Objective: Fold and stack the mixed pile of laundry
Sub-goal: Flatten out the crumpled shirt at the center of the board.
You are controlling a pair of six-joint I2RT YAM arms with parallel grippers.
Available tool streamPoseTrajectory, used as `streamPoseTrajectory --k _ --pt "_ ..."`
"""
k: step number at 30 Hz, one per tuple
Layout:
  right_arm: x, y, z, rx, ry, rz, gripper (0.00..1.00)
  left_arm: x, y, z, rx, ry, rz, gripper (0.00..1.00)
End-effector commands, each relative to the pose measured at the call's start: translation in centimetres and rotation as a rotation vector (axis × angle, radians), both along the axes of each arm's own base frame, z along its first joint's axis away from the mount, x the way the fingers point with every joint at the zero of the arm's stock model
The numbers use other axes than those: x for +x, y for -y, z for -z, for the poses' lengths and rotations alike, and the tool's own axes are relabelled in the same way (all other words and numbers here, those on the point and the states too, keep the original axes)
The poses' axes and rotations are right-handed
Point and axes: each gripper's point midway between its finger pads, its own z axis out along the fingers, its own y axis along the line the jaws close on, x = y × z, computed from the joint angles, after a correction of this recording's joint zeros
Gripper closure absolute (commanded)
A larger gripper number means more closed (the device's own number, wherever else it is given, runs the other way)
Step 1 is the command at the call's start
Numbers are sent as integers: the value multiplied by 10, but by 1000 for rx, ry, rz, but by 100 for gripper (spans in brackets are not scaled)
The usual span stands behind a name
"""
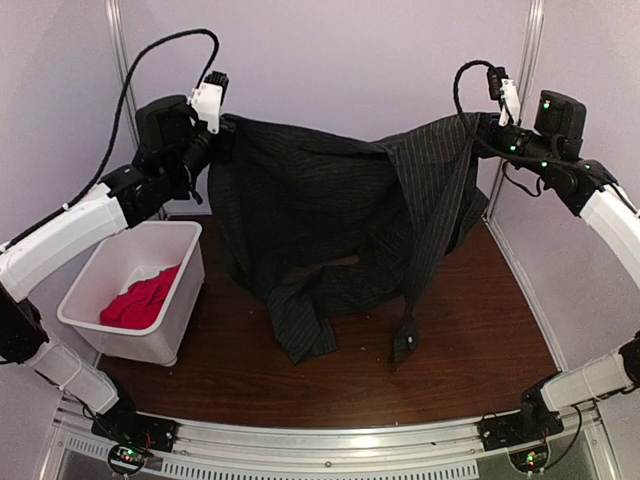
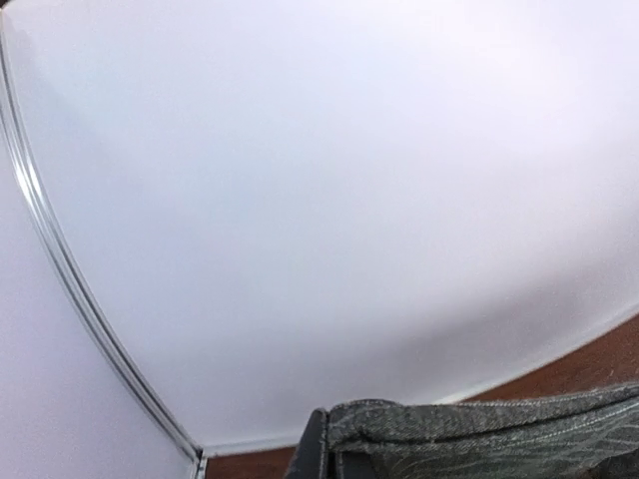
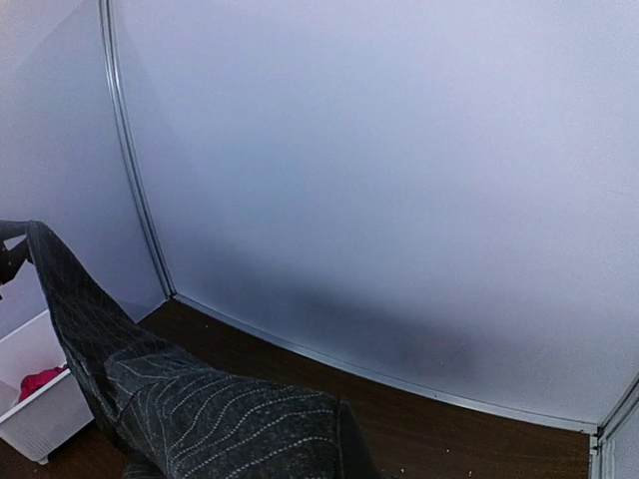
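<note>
Both arms are raised toward the far side of the table.

Left gripper: jaws together, clamped on one upper edge of the pinstriped shirt, high at the far left. In the left wrist view a folded edge of the shirt fills the bottom of the frame against a dark finger; the rest of that view is the pale back wall.

Right gripper: jaws together, clamped on the opposite upper edge of the shirt, high at the far right. In the right wrist view the shirt runs from the bottom of the frame away to the left, drawn into a long band.

Shirt position: hung between the two grippers, spread wide across the far middle of the table, top edge sagging between the grips. Its lower part touches the table. One loose part trails toward the near side left of centre; a narrow strip hangs down just right of centre, its end on the wood.

Red T-shirt: crumpled inside the white bin, which stands on the table at the left, right beside the hanging shirt. The right wrist view shows the bin at far left with a patch of the red T-shirt inside.
</note>
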Motion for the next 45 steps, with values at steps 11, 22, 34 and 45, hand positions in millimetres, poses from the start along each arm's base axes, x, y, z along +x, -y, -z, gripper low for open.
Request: streamPoseTrajectory --k 11,22,34,45 --pt "-69 22 -126 -52 262 2 100 -82 -9 -163 -138 241 292 100" --pt "-187 20 -183 65 351 -227 100 -196 10 -209 -141 345 755 100" --pt "-233 42 -224 132 454 -185 100 -229 18 -238 -188 418 809 100" --pt "-34 62 -6 -151 21 232 100 -52 20 -65 -173 -19 350 100"
